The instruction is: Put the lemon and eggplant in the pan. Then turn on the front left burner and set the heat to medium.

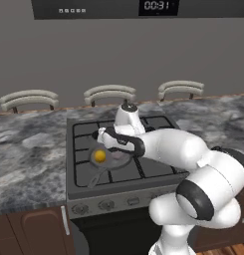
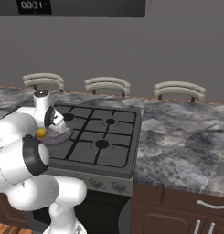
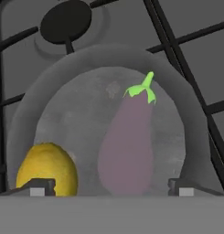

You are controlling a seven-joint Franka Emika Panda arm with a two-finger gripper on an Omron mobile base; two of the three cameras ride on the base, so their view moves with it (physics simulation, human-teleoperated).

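Note:
The grey pan [image 3: 63, 91] fills the middle of the hand view, on the stove's front left grate. Inside it the yellow lemon [image 3: 47, 169] lies at the lower left. The pale purple eggplant [image 3: 127, 141] lies beside it, its green stem pointing up. My gripper [image 3: 112, 186] hovers just above the pan, open, its fingertips [image 3: 38, 187] wide apart on either side of the eggplant and apart from it. From the left base view the lemon [image 1: 99, 156] shows in the pan [image 1: 113, 160] below my hand [image 1: 104, 136]. The front left burner is hidden under the pan.
The pan's handle [image 1: 93, 178] points toward the stove's front edge. Knobs [image 1: 106, 204] line the stove's front panel. Bare dark burners [image 2: 110, 122] [image 2: 102, 144] sit right of the pan. Marble counter [image 2: 186, 146] flanks the stove, with chair backs [image 2: 107, 85] behind.

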